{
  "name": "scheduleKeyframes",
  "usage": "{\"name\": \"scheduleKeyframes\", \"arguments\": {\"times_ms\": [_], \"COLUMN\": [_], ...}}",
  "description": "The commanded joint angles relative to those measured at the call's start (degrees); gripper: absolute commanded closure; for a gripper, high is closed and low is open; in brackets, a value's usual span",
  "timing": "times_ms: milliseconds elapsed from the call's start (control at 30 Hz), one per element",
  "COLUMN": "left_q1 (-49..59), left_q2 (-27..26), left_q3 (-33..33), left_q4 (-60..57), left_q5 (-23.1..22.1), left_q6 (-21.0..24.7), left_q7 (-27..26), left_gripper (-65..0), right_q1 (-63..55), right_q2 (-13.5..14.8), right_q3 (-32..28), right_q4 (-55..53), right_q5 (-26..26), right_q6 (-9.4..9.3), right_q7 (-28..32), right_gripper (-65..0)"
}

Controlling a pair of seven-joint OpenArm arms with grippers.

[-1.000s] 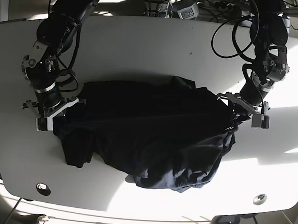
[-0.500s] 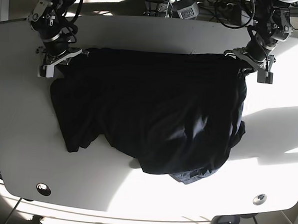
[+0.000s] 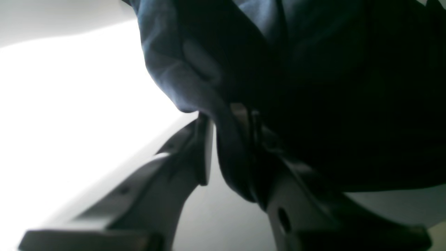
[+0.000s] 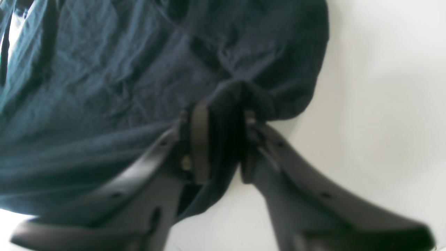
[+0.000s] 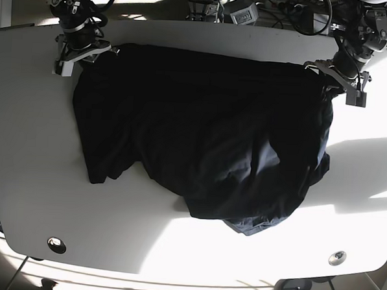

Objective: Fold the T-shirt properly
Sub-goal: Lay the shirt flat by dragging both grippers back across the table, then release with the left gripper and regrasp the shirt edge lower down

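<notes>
A dark navy T-shirt (image 5: pixel 200 132) lies spread and rumpled across the white table (image 5: pixel 175 248), its far edge pulled taut between my two grippers. My left gripper (image 5: pixel 339 81), at the base view's right, is shut on the shirt's far right corner; in the left wrist view the cloth (image 3: pixel 313 87) is pinched between the fingers (image 3: pixel 205 150). My right gripper (image 5: pixel 81 51), at the base view's left, is shut on the far left corner; the right wrist view shows the fabric (image 4: pixel 104 87) bunched between its fingers (image 4: pixel 198 139).
Cables and equipment (image 5: pixel 243 11) lie beyond the table's far edge. Two round holes sit near the front corners, one left (image 5: pixel 56 244) and one right (image 5: pixel 337 258). Bright sunlight falls on the table's right side and front.
Both grippers have pulled the shirt's edge from mid-table back to the far edge and spread apart. The cloth now lies stretched wider and flatter.
</notes>
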Motion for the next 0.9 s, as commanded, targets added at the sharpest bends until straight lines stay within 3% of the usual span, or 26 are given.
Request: {"name": "scheduleKeyframes", "arguments": {"times_ms": [33,167,200,267,367,433,500,567,633,667,733,800,900], "left_q1": [0.19,0.28,0.19,-0.69,-2.36,-2.36,-2.09,-2.01,-2.01,-2.01,-1.92,-2.53,-7.81], "left_q2": [-0.79,-0.62,-0.79,-0.88,-0.88,-0.53,-1.06,-2.82,-3.34,-2.9,-1.15,-0.53,-0.44], "left_q3": [-0.95,-3.58,-3.58,-3.5,-3.41,-2.27,-1.21,-1.47,-2.88,-4.11,-6.49,-7.1,-7.45], "left_q4": [1.17,1.17,1.17,1.17,1.08,1.08,1.08,1.08,0.82,0.9,0.9,1.08,0.73], "left_q5": [-0.29,-0.55,-0.64,-0.73,-2.49,-1.26,-0.99,-1.08,-1.08,-1.08,-1.08,-1.17,-4.86], "left_q6": [-0.08,-0.08,-0.16,-0.34,-10.8,-17.04,-17.22,-17.48,-22.14,-24.21,-24.21,-24.21,-24.21], "left_q7": [1.25,3.71,3.53,3.53,3.88,3.97,5.03,9.42,13.47,14.08,14.35,14.26,14.35], "left_gripper": [-20.3,-34.4,-35.4,-37.1,-37.1,-37.1,-37.1,-37.1,-36.7,-36.7,-36.7,-36.7,-36.8], "right_q1": [-0.06,-0.06,-0.06,0.38,2.22,3.98,4.16,4.16,4.16,3.98,3.9,3.72,2.4], "right_q2": [0.23,0.23,0.23,0.23,0.31,0.31,0.31,0.31,0.23,0.23,0.23,0.23,0.23], "right_q3": [0.2,0.2,0.2,0.46,2.13,4.24,4.33,4.33,4.33,4.33,4.33,4.68,4.68], "right_q4": [1.14,1.14,1.14,1.14,1.14,1.05,1.05,1.05,1.05,0.7,-0.89,-3.43,-4.49], "right_q5": [0.63,0.63,0.63,0.63,0.63,0.63,0.63,0.45,0.28,0.28,0.28,0.63,0.63], "right_q6": [0.01,0.01,0.01,0.01,-0.35,-0.35,-0.35,-0.43,-0.52,-0.52,-0.52,-3.16,-3.33], "right_q7": [1.33,1.33,1.33,1.33,1.33,1.15,1.15,1.15,1.15,1.15,1.15,0.45,0.54], "right_gripper": [-26.0,-46.9,-47.9,-48.4,-48.5,-48.5,-48.4,-48.4,-48.4,-48.4,-48.4,-48.5,-48.7]}}
